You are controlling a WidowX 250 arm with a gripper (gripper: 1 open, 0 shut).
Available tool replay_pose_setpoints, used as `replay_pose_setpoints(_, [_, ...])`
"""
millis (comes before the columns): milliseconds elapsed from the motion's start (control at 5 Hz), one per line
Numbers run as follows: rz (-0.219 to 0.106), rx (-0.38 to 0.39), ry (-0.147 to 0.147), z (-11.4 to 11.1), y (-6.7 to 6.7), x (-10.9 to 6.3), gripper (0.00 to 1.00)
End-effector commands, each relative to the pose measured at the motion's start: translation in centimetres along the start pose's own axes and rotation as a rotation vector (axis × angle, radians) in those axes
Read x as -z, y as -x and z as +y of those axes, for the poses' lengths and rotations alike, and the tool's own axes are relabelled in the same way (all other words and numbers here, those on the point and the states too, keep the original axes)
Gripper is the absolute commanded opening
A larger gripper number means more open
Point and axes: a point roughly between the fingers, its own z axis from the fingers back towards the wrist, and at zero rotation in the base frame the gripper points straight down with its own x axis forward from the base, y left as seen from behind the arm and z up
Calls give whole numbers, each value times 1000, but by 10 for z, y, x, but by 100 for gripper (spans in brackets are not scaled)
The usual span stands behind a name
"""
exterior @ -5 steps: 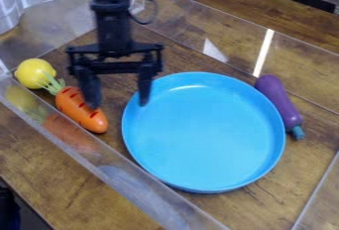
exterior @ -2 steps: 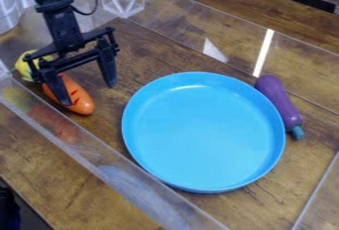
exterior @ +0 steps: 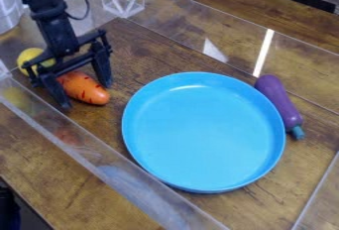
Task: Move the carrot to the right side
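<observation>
At the far left of the frame a small yellow lemon-shaped toy (exterior: pixel 28 57) sat on the brown wooden tabletop (exterior: pixel 79 179), partly hidden behind the arm. Just right of it, the black two-fingered gripper (exterior: pixel 81 79) pointed steeply down with its jaws spread wide, grasping nothing. Its fingers straddled the small orange plastic toy carrot (exterior: pixel 87 91), which lay on the wood in the left middle of the frame, its tapered body angled toward the lower right; whether the fingers touched it could not be told. Right of the carrot and close to it, a large round blue plate (exterior: pixel 199 135) filled the centre. At the right edge of the plate lay a purple toy eggplant (exterior: pixel 280 103), aligned top to bottom.
</observation>
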Motion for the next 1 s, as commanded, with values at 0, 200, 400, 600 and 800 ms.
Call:
replay_pose_setpoints(0, [-44, -15, 45, -7, -12, -7, 100])
replay_pose_setpoints(200, [-48, -22, 51, -9, -15, -3, 0])
replay_pose_setpoints(400, [-48, -12, 54, -11, -15, -6, 0])
replay_pose_setpoints(600, [-50, 5, 57, -11, -14, -11, 0])
replay_pose_setpoints(800, [-53, 21, 60, -11, -13, -16, 0])
